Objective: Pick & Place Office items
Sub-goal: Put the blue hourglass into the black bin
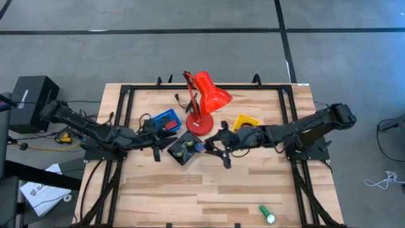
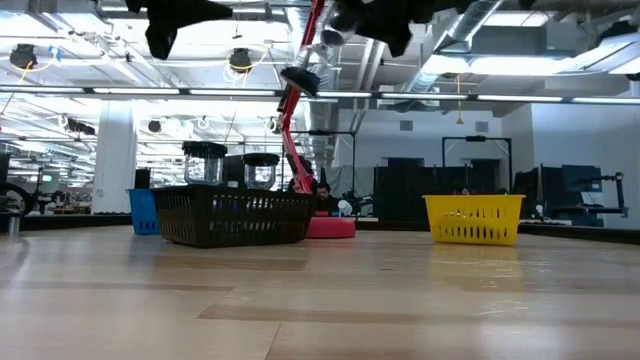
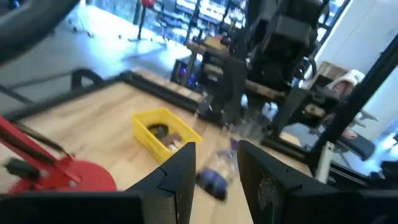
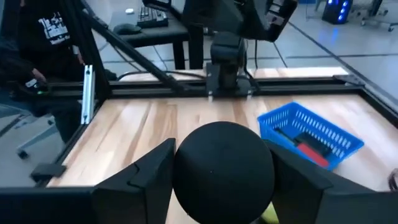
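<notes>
My right gripper (image 4: 222, 186) is shut on a jar with a round black lid and hangs above the table, just right of the black tray (image 1: 183, 163). My left gripper (image 3: 217, 186) hovers open over that tray's left side (image 1: 169, 143); a blurred bluish thing (image 3: 213, 180) shows beyond its gap, and I cannot tell what it is. The black tray holds several small items. A red block (image 4: 311, 152) lies in the blue tray (image 1: 166, 119). A green cylinder (image 1: 267, 214) lies on its side near the front right edge. My right gripper pinches the black-lidded jar between its two fingers, one on each opposite side of its rim (image 4: 181, 169). The fingers come nearly level from the table's right side. The jar is lifted clear of the table.
The big red desk lamp (image 1: 204, 101) stands at the far middle, right behind both grippers, its arm rising between them (image 2: 292, 110). The yellow tray (image 1: 245, 121) with small items sits right of it. Bare wood spreads across the near half of the table.
</notes>
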